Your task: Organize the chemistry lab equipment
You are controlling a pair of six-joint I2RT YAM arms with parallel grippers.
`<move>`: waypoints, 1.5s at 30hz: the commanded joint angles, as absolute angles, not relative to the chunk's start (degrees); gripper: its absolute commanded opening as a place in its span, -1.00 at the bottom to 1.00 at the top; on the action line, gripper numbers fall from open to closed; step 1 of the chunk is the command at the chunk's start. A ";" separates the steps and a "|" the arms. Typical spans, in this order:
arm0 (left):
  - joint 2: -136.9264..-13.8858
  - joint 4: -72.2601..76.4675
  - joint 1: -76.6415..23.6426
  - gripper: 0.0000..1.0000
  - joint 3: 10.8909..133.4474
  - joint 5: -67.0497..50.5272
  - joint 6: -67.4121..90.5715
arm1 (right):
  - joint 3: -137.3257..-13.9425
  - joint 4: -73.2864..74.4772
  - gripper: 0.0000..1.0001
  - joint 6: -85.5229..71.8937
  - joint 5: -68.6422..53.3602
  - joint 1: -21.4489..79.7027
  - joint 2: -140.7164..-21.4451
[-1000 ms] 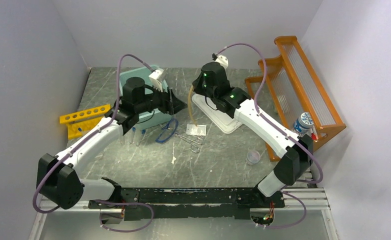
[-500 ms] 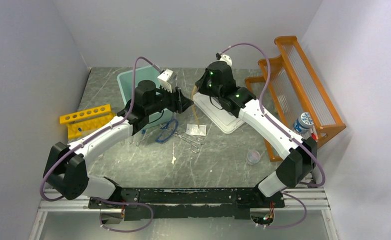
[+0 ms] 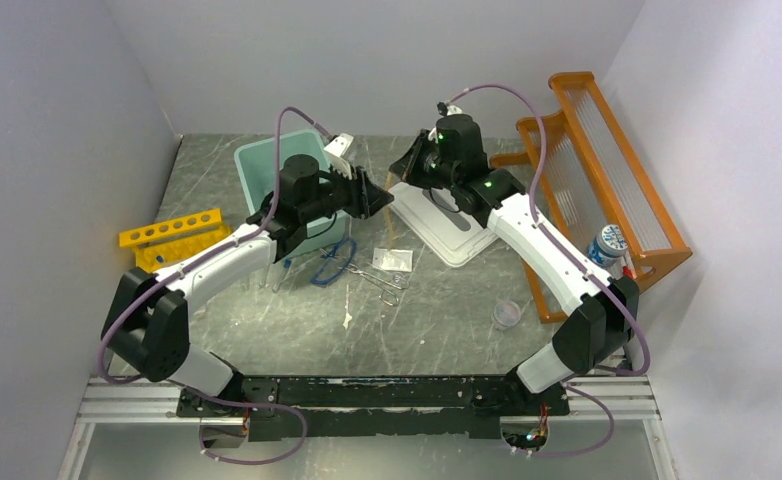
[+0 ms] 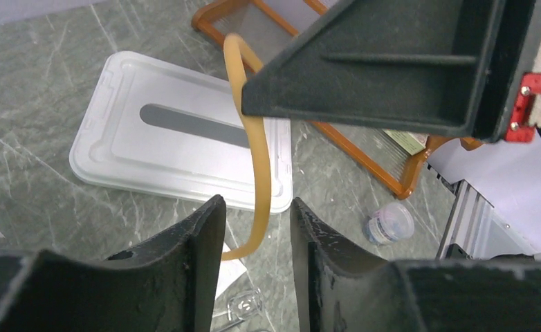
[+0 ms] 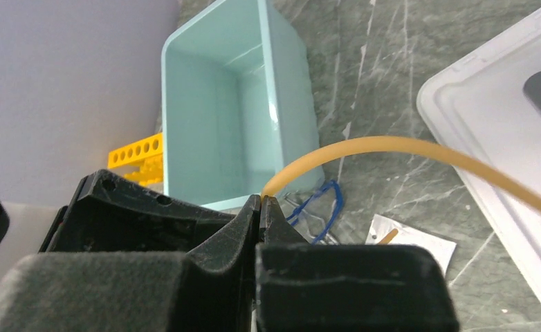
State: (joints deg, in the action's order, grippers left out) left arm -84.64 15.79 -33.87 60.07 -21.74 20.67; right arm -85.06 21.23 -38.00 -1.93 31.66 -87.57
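A tan tubing [image 3: 392,222] hangs in a curve above the table's middle, and my right gripper [image 3: 404,174] is shut on its top end. In the right wrist view the tan tubing [image 5: 392,146] arcs out from the pinched right gripper [image 5: 261,199]. My left gripper [image 3: 380,200] stands open, its jaws on either side of the hanging tan tubing [image 4: 261,166] without touching it; the left gripper [image 4: 257,202] faces it from the side. Blue tubing [image 3: 334,262], silver forceps [image 3: 385,280], a white packet [image 3: 392,260], test tubes [image 3: 267,272] and a clear cup [image 3: 508,314] lie on the table.
A teal bin [image 3: 262,165] stands behind the left arm, with a yellow tube rack [image 3: 172,240] to its left. A white lid [image 3: 447,235] lies under the right arm. The orange shelf [image 3: 597,170] fills the right side, with a blue-capped bottle [image 3: 607,245] on it.
The left arm has swung right to the hanging tubing and its jaws have narrowed around it. The right gripper has turned a little, still holding the tubing.
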 commanded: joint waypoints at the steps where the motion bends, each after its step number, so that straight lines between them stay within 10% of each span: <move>1: -85.93 20.50 -34.10 -0.15 63.21 -23.62 20.78 | -84.58 20.75 -1.00 -38.91 -7.55 30.98 -86.30; 10: -85.86 15.99 -34.10 -0.90 67.27 -22.26 18.90 | -84.57 20.13 -0.96 -38.01 -9.24 30.66 -86.46; 15: -84.88 -1.89 -33.89 -0.91 78.70 -17.21 13.63 | -88.29 21.61 -0.03 -35.76 -6.94 29.50 -85.79; 19: -84.24 -15.46 -32.87 -0.91 87.88 -11.38 9.54 | -86.37 16.44 0.24 -36.22 -9.95 27.03 -82.93; 33: -84.40 -32.78 -16.72 -0.91 100.37 2.07 7.35 | -81.43 8.26 0.28 -38.89 -15.86 25.84 -82.39; 45: -87.76 -31.23 -11.84 -0.90 91.29 -9.12 9.39 | -80.97 8.81 0.23 -39.68 -15.82 25.88 -84.76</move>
